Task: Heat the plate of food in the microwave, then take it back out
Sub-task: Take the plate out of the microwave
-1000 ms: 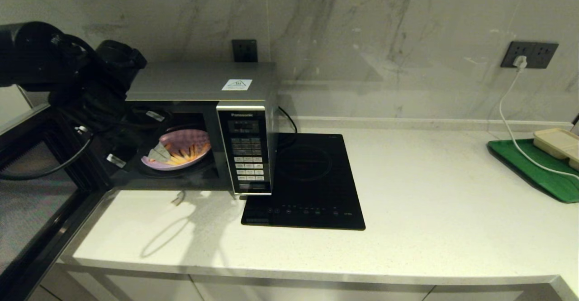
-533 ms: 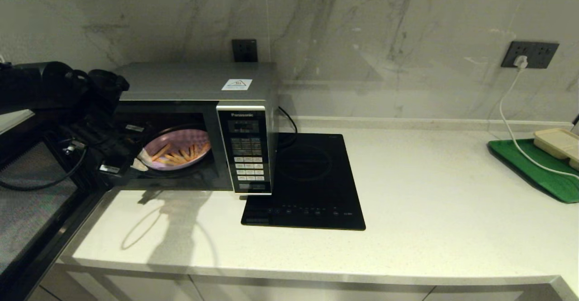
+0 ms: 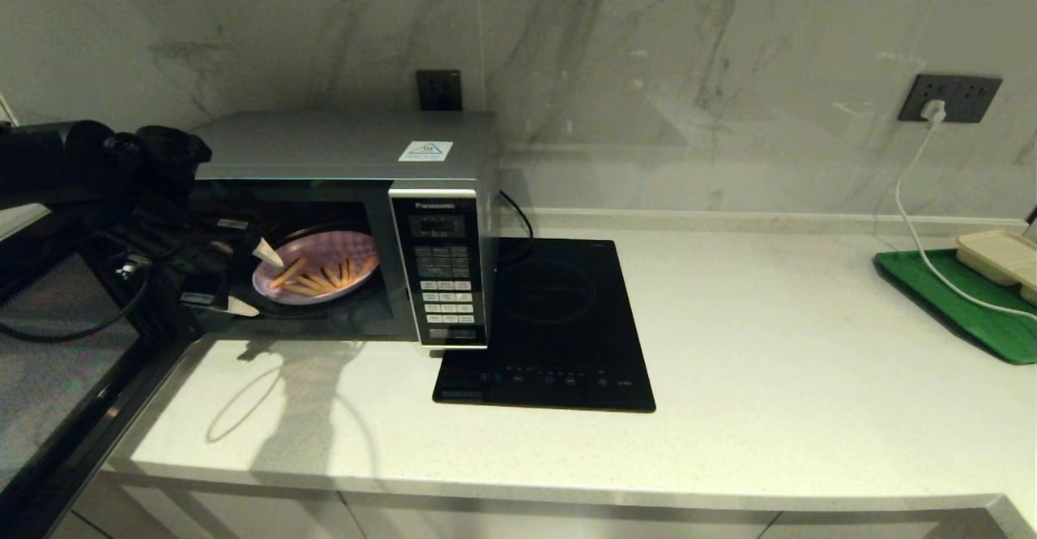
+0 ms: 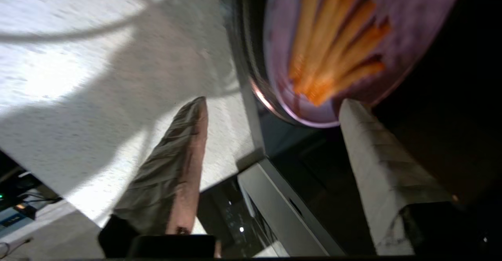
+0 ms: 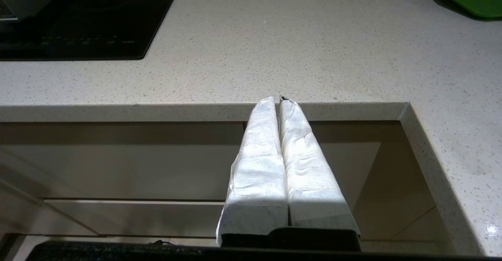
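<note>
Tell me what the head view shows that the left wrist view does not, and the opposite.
Only the head view shows the whole microwave with its keypad, the black induction hob, the green tray and the wall sockets.

Only the left wrist view shows both wrapped fingers close up, clearly spread, with the plate's rim just beyond their tips, not between them.

Both show the plate of food inside the open microwave, the open left pincer at its doorway, and the pale countertop.
</note>
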Robot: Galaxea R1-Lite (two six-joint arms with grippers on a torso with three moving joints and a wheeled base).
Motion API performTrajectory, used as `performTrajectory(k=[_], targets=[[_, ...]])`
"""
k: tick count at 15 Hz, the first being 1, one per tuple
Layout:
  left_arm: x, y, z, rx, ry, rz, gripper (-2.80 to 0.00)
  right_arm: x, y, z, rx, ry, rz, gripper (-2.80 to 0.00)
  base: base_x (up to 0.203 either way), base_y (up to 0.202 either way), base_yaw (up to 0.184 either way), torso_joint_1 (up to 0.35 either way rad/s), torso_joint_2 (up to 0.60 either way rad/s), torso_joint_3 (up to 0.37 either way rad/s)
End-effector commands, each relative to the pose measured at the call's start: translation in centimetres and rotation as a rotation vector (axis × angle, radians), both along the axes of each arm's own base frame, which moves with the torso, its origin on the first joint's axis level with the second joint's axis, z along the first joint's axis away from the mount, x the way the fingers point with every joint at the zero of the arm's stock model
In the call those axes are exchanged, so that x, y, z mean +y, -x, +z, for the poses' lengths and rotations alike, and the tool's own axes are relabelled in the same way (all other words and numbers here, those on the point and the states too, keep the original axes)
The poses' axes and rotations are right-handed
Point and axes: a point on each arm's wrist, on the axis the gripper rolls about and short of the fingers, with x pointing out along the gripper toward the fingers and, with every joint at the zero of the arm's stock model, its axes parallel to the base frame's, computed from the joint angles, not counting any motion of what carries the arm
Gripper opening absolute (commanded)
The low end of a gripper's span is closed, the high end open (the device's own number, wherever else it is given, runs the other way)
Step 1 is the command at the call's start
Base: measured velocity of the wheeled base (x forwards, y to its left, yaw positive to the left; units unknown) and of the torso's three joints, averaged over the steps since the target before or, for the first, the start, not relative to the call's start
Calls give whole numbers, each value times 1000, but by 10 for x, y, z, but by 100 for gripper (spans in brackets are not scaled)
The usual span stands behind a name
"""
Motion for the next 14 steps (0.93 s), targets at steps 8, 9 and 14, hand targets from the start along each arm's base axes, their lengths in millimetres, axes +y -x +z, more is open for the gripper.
performTrajectory(k=[8, 9, 14], targets=[[4, -7, -32, 104, 32, 35, 0, 0, 0, 0, 1, 0, -1, -280, 0, 0, 0, 0, 0, 0], [4, -8, -33, 107, 31, 35, 0, 0, 0, 0, 2, 0, -1, -280, 0, 0, 0, 0, 0, 0], [6, -14, -45, 132, 32, 40, 0, 0, 0, 0, 1, 0, -1, -280, 0, 0, 0, 0, 0, 0]])
